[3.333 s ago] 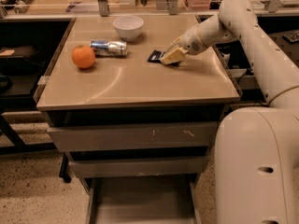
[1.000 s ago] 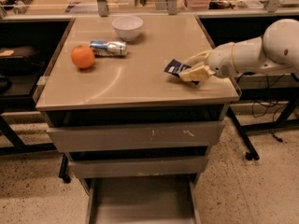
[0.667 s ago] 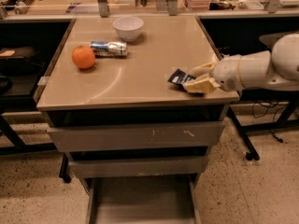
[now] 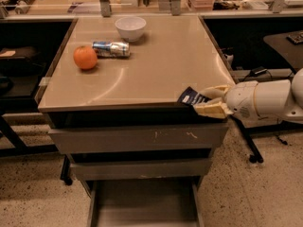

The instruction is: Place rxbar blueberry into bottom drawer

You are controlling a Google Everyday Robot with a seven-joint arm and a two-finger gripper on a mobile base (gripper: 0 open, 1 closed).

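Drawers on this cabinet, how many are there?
3: top drawer and middle drawer shut under the tabletop, bottom drawer pulled open below. The gripper holds the rxbar blueberry at the front-right corner.

The gripper [image 4: 202,102], pinching the rxbar blueberry [image 4: 191,97], has travelled from about 3 o'clock of the tabletop [image 4: 161,65] centre to its 5 o'clock corner, where the bar now overhangs the front edge. The arm [image 4: 265,100] now reaches in from 3 o'clock.
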